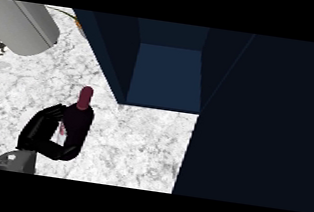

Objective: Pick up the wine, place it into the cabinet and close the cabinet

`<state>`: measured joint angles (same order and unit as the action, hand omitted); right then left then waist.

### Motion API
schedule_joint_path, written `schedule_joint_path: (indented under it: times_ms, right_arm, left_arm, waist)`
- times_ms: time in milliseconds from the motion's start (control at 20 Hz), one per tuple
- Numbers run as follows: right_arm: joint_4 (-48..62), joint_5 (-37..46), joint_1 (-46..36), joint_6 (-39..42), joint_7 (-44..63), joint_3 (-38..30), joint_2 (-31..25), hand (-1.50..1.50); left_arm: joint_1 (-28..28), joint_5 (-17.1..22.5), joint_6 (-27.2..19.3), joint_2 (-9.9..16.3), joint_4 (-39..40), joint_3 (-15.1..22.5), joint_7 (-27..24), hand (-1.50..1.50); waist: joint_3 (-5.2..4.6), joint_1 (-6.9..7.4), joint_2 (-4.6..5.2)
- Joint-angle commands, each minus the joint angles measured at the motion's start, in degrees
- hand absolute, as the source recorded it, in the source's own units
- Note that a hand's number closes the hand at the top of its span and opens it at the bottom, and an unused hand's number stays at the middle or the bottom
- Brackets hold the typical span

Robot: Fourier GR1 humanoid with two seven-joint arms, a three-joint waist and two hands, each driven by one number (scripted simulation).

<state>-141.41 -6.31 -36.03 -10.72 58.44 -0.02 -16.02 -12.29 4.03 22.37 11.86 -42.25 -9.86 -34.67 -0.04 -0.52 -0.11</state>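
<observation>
Just one wine bottle (pixel 79 112), one left hand (pixel 40 134) gripping.

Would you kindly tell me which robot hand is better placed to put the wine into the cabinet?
Left: the left robot hand already curls round the dark red-capped wine bottle, near the open dark-blue cabinet. The right is out of view.

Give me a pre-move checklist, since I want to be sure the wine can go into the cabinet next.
1. Left hand curled round the wine bottle: ok.
2. Bottle lifted off the marble counter: cannot tell.
3. Cabinet open, its inside showing beyond the bottle: ok.
4. Cabinet door swung out at the view's right, beside the opening, not across it: ok.
5. Counter between bottle and cabinet opening free of other things: ok.
6. Right hand ready to close the door: cannot tell, it is out of view.
</observation>
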Motion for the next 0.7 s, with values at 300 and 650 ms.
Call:
schedule_joint_path:
  times_ms: [300,650]
  right_arm:
    - [-3.1,-5.9,-1.4,0.0,4.1,-3.7,-1.1,-1.5]
    - [-7.4,-5.9,5.3,1.1,3.0,-2.3,0.4,-1.5]
  left_arm:
    - [0.0,-4.0,-15.4,-10.3,-8.2,2.2,-10.5,1.5]
    - [2.9,-1.7,-21.9,-11.8,-23.4,11.5,-5.6,1.5]
  waist:
    - [0.04,0.28,-0.22]
    - [0.12,0.35,-0.36]
